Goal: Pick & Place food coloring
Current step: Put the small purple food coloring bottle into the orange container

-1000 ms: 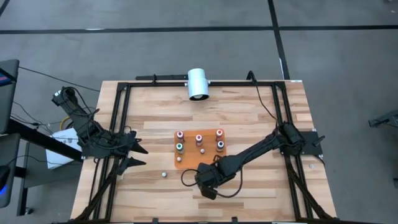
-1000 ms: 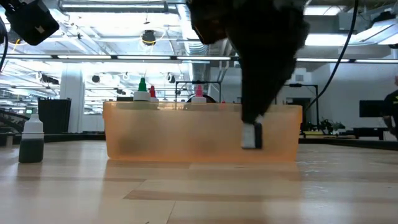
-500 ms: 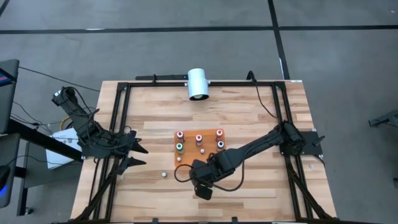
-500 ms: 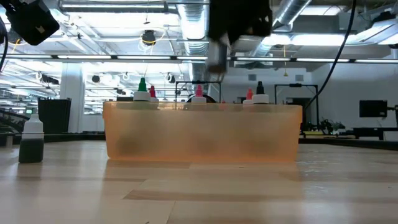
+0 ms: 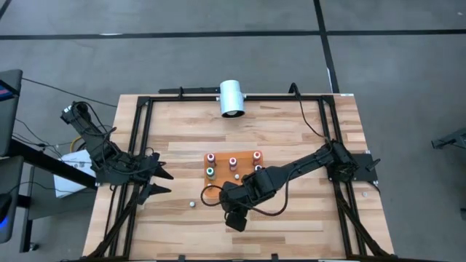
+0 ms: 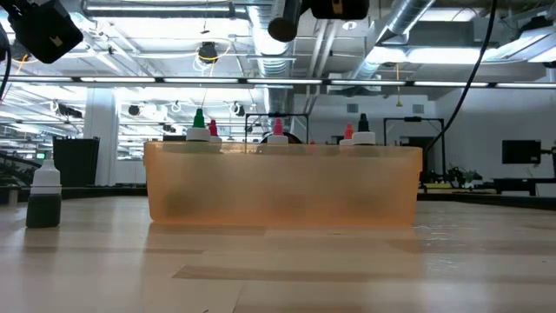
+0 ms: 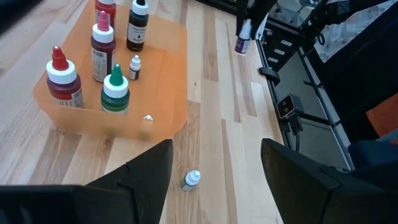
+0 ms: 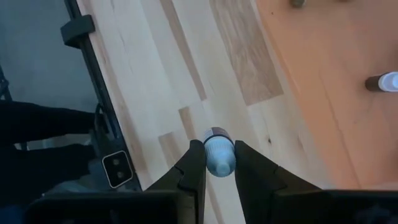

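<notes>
The food coloring bottles (image 5: 233, 166) stand upright in the flat orange tray (image 5: 247, 191); the low view shows their tops (image 6: 276, 130) over the tray wall (image 6: 278, 187). One small bottle (image 5: 191, 204) (image 7: 191, 180) (image 6: 43, 196) stands alone on the wood, left of the tray. My right gripper (image 5: 237, 207) (image 8: 219, 163) hovers by the middle of the tray's near edge, shut on another small bottle (image 8: 218, 154) (image 7: 242, 42). My left gripper (image 5: 162, 182) (image 7: 216, 149) waits open at the table's left edge. My right gripper pinches the small bottle between its two fingers (image 8: 194, 163), on the pale upper part (image 8: 219, 158). The fingers slant down from above. The bottle is lifted clear of the table, with its darker body (image 7: 241, 46) hanging below the fingers.
A big white cylinder (image 5: 232, 97) lies at the table's far edge. Black frame rails (image 5: 138, 138) run along the table's sides, and cables trail from both arms. Bare wood lies near and left of the tray (image 7: 168, 50).
My right gripper has risen from the table with the small bottle, out of the top of the low view. It has also moved toward the table's left and is by the middle of the tray's near edge. The bottle is now lifted clear.
</notes>
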